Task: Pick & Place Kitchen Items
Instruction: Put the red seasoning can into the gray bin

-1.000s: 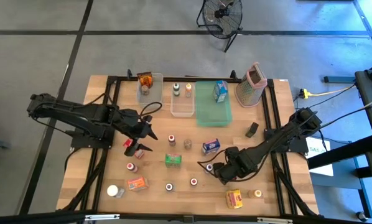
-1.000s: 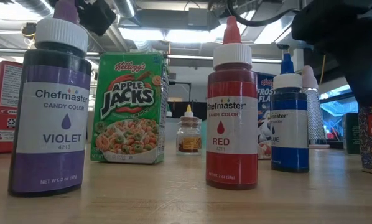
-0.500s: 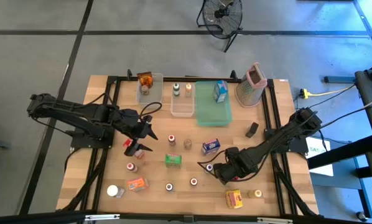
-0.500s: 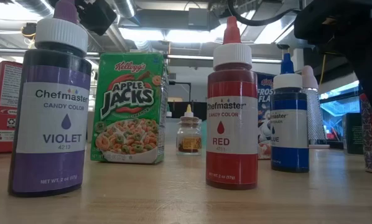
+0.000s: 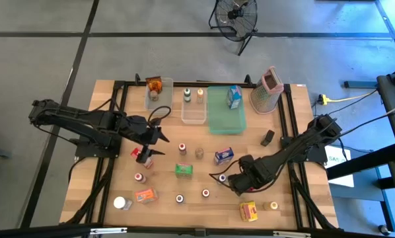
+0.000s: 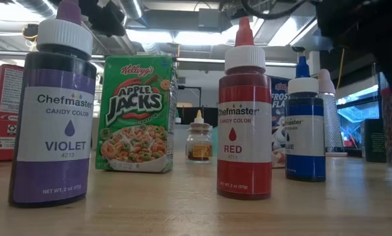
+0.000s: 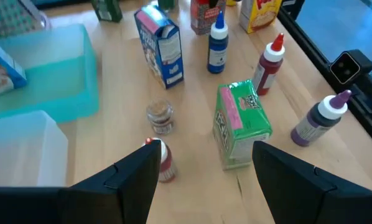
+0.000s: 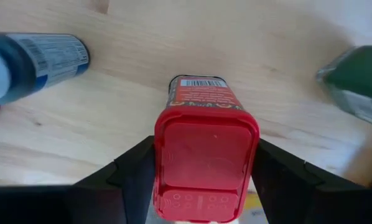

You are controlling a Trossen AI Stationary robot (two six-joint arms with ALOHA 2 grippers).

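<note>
Wooden table (image 5: 296, 132): groceries scattered across the front half, containers lined along the far edge, so items presumably travel from front to back.

Pale green tray (image 5: 221, 119), far edge, already holds a blue-and-white carton (image 5: 234, 96); beside it a clear plastic bin (image 5: 192, 114) with two small bottles at its far end, a second clear bin (image 5: 158, 93) further left. Looks like sorting has begun.

Left gripper (image 5: 154, 143): hovers over the table's left-centre, jaws apart and empty. Its wrist camera looks past the spread fingers at a small red-capped jar (image 7: 162, 159) and a green cereal box (image 7: 240, 123); likely lining up on one of them.

Right gripper (image 5: 233, 183): low at front-right, fingers clamped either side of a red rectangular spice tin with flip-top lid (image 8: 206, 160). The tin stands between the pads, apparently gripped on its broad sides for a square hold. Whether it is lifted I cannot tell.

Blue-capped colouring bottle (image 5: 222, 177) stands just beside it; some risk of a nudge.
</note>
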